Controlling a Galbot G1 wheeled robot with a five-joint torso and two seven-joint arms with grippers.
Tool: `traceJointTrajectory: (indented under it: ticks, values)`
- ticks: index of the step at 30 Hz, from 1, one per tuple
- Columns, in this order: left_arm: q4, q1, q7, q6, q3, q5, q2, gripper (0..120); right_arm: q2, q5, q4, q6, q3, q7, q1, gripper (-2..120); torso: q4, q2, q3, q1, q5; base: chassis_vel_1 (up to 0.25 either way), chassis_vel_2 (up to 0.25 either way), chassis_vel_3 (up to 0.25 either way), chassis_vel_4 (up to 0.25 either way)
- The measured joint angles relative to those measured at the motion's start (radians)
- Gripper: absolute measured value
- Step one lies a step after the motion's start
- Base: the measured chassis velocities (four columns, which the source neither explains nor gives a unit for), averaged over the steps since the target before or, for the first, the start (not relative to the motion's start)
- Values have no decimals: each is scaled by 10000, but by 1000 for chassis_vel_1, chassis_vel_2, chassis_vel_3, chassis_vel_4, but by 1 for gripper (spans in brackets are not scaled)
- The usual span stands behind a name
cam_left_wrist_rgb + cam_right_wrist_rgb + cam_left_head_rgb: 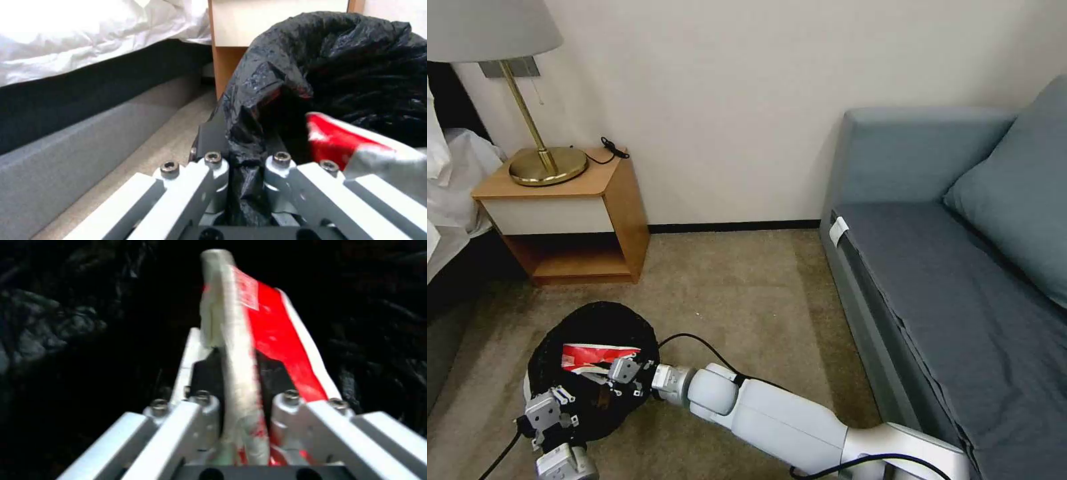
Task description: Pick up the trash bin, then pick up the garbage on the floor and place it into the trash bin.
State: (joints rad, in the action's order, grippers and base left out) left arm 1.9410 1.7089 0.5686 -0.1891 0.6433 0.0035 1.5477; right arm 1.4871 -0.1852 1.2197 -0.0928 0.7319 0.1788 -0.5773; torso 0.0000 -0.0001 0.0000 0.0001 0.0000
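We see little inside the round black-bagged trash bin; our left gripper pinches its rim on the carpet. Our right gripper clamps the red-white snack bag, lengthwise into the opening.

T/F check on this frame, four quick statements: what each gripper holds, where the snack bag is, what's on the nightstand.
1. The left gripper is shut on the rim of the trash bin. True.
2. The right gripper is open and holds nothing. False: it is shut on the red-white snack bag.
3. The snack bag lies on the sofa. False: it is held over the bin's mouth.
4. A brass lamp stands on the nightstand. True.
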Motion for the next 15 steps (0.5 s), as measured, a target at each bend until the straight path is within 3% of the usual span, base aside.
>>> traceJointTrajectory:
  ticks: [13, 14, 15]
  values:
    - [-93, 88, 13, -134, -61, 1, -8, 4, -393, -51, -51, 240, -190, -428, 35, 59, 0, 1, 0, 0, 1, 0, 0, 0, 0]
    - [-109, 140, 23, -168, -57, 1, -11, 4, -427, -87, -24, 240, -430, -465, 45, 69, 0, 0, 0, 0, 1, 0, 0, 0, 0]
    - [-110, 147, 27, -174, -52, 1, -11, 4, -427, -129, -4, 240, -555, -485, 61, 72, 1, 0, 0, 0, 1, 0, 0, 0, 0]
